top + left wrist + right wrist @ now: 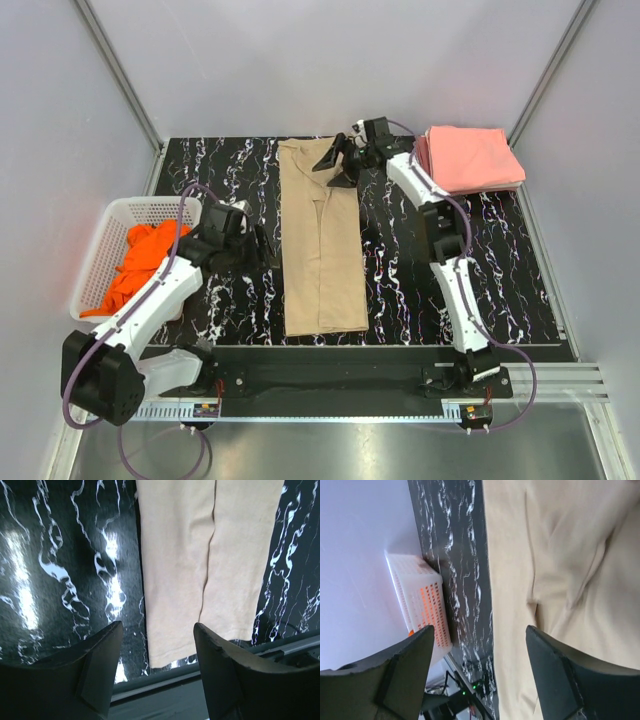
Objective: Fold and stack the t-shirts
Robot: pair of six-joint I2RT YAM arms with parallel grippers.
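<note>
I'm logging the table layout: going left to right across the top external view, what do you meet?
The white basket holding the orange t-shirt → left gripper → tan trousers → folded pink t-shirts. The right gripper overlaps the tan trousers' far end, so it is left out.

White arms [150,300], purple cables [180,210], black left end effector [157,630], matching right end effector [480,630]

Table [400,290] black, white marble veins. Tan trousers [320,250] centre frame. Orange shirt [140,262] in white lattice basket [92,262], left. Salmon-pink shirt stack [470,158] upper right.
</note>
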